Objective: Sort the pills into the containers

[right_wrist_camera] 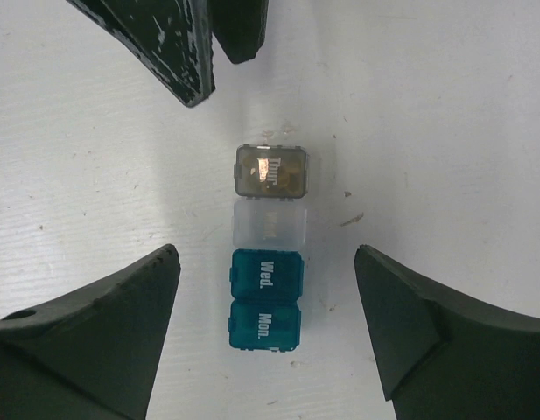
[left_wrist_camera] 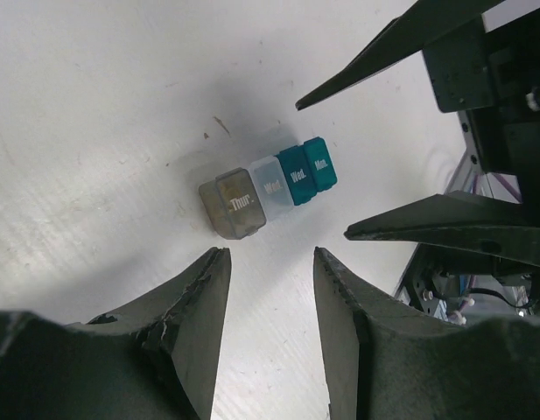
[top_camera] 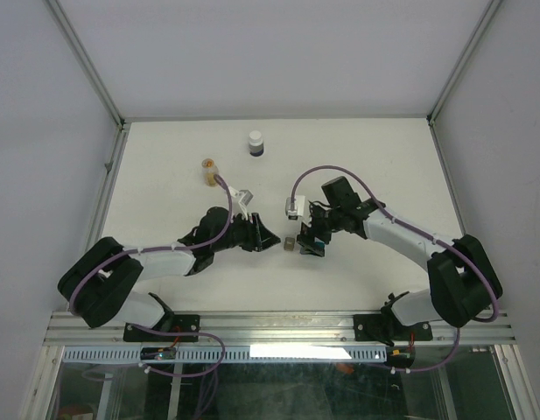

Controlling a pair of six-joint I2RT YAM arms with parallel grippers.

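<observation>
Containers [right_wrist_camera: 266, 273] between spread right jaws

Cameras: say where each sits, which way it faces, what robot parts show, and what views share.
Top external: above and behind the bases, looking down at the table; left arm and right arm show whole.
Left wrist: on the left arm, looking down past the open left end effector at the pill boxes.
Right wrist: on the right arm, looking straight down; the open right end effector frames the boxes.
Shared: both wrist views show the same four boxes and the other arm's fingertips.
</observation>
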